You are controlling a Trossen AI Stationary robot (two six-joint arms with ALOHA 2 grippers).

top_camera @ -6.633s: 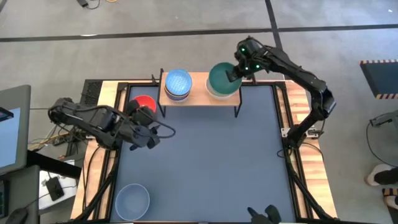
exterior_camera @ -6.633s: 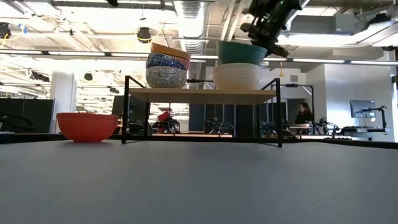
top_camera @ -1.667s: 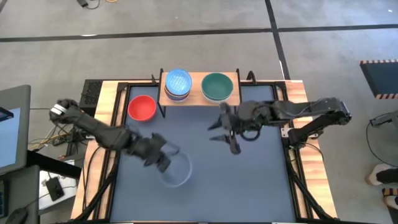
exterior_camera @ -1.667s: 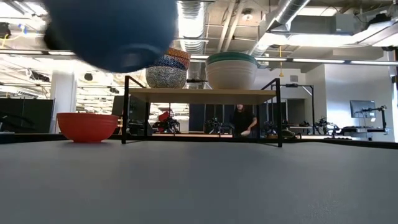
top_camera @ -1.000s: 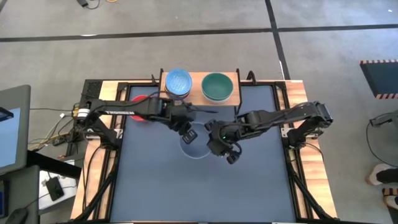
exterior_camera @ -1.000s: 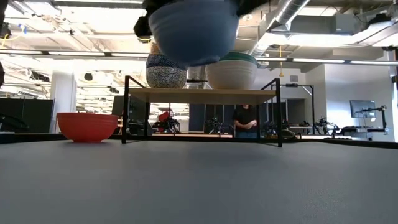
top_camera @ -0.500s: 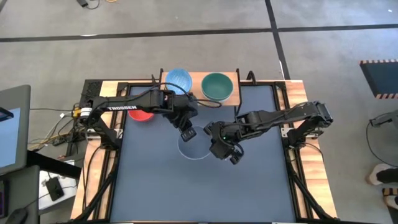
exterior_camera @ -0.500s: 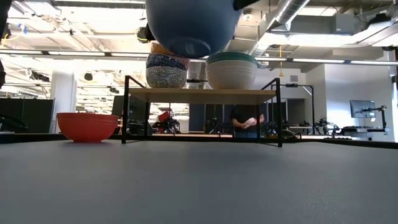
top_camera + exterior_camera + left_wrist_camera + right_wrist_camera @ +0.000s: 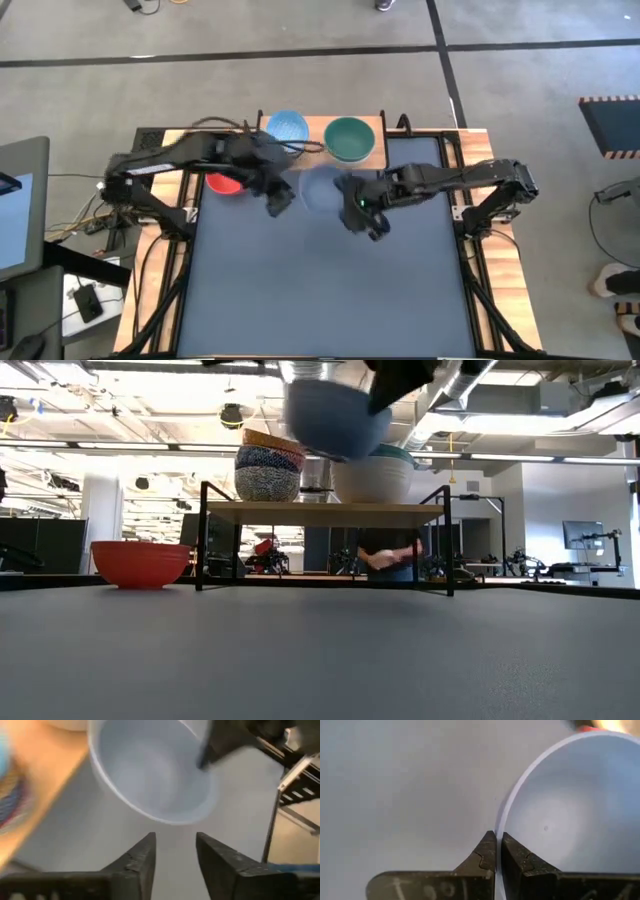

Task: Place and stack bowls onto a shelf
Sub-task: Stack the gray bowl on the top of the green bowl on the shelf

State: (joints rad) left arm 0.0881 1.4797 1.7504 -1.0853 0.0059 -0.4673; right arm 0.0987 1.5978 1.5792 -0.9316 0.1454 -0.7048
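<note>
right gripper [image 9: 495, 851] pinched tight on the rim of the grey-blue bowl [image 9: 322, 190], holding it in the air over the table [image 9: 300, 290], just in front of the shelf [image 9: 312, 158]. wrist view shows both fingers closed on the rim edge, bowl mouth up. low view: the bowl [image 9: 335, 415] hangs above shelf-top height, a bit tilted, between the two stacks as seen from the front.

left gripper [image 9: 175, 857] empty, fingers apart with a clear gap, bowl [image 9: 150, 775] lies ahead of it, not touching. in the high view the left gripper [image 9: 278, 198] sits just beside the bowl on its left, to the right of the red bowl [image 9: 222, 183], which sits on the table left of the shelf.

key relation: shelf lies straight back from the held bowl, near. green bowl [image 9: 349, 138] tops the right stack, light blue bowl [image 9: 288, 128] tops the left stack. right arm has the bowl, so it looks like the one to place it. green stack is a little nearer the right arm, probably the target, can't be sure.

room: open table in front, free air above both stacks. watch the shelf front edge and the left gripper close by on the left. rim-only grip, bowl could swing or slip.
</note>
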